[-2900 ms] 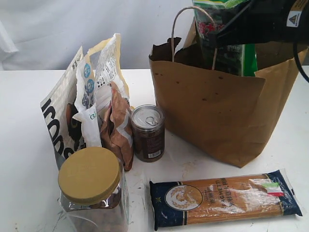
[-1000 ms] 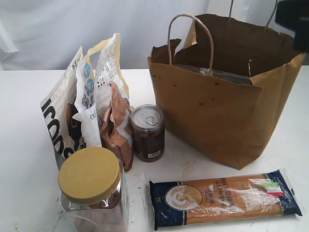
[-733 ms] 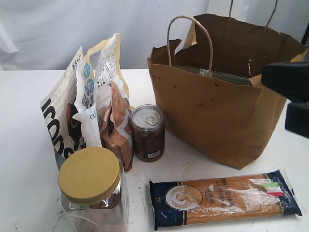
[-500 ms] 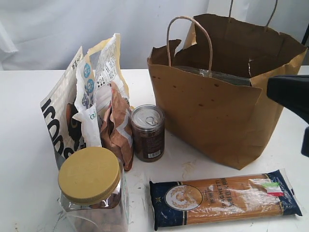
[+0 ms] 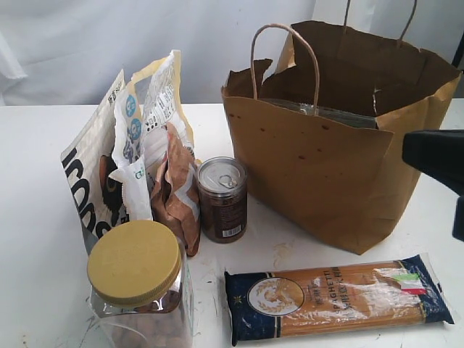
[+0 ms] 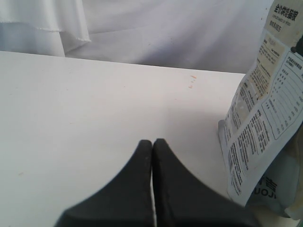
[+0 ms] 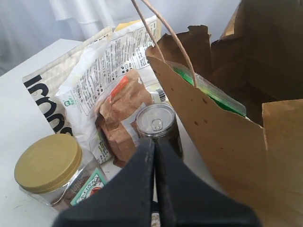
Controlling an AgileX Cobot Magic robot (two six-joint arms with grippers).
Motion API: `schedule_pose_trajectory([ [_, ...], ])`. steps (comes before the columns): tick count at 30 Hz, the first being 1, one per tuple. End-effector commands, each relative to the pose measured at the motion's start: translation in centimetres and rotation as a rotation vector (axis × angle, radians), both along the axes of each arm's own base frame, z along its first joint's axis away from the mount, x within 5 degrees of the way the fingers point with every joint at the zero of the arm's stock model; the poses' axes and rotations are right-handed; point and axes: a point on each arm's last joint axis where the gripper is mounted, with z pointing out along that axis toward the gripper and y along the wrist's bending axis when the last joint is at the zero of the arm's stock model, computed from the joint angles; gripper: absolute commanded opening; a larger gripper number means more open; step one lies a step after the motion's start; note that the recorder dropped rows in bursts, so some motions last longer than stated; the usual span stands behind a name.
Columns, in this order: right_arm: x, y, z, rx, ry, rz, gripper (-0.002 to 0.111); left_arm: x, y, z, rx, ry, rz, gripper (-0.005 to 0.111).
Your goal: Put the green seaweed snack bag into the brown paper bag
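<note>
The brown paper bag (image 5: 319, 181) stands open at the right of the table, one loop handle up. The green seaweed snack bag (image 7: 210, 94) lies inside it against the near wall; in the exterior view only its pale top edge (image 5: 326, 114) shows above the rim. My right gripper (image 5: 409, 151) hangs outside the bag at the right edge of the exterior view. In its wrist view, the right gripper (image 7: 154, 140) is shut and empty beside the paper bag (image 7: 222, 142). My left gripper (image 6: 152, 142) is shut on nothing over bare table and is out of the exterior view.
Left of the paper bag stand a white-and-black pouch (image 5: 94, 181), a brown crinkled snack bag (image 5: 174, 192) and a small can (image 5: 222, 197). A jar with a yellow lid (image 5: 136, 279) and a spaghetti packet (image 5: 337, 296) lie at the front.
The right gripper, which held the green bag over the paper bag, has let it go inside. It has since pulled out and moved across to the bag's right side.
</note>
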Motion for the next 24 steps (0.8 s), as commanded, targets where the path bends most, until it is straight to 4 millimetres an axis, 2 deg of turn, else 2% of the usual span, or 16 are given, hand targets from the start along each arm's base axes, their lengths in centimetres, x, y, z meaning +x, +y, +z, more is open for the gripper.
schedule_pose_trajectory([
  [1,0.0,-0.2,-0.2,-0.054,-0.032,0.001,0.0,0.0,0.0,-0.1,0.001,-0.009,-0.005,0.0],
  [6,0.2,-1.3,0.0,-0.076,-0.06,-0.066,0.0,0.0,0.0,-0.1,0.001,-0.009,-0.005,0.0],
  [12,0.2,-4.5,0.6,-0.058,-0.075,-0.298,0.0,0.0,0.0,-0.1,0.001,-0.009,-0.005,0.0],
  [16,-0.7,-6.8,0.8,-0.065,-0.09,-0.469,0.0,0.0,0.0,-0.1,0.001,-0.009,-0.005,0.0],
  [20,-2.0,-8.2,0.1,-0.088,-0.122,-0.582,0.0,0.0,0.0,-0.1,0.001,-0.009,-0.005,0.0],
  [24,-3.4,-9.0,-1.7,-0.099,-0.132,-0.664,0.0,0.0,0.0,-0.1,0.001,-0.009,-0.005,0.0],
])
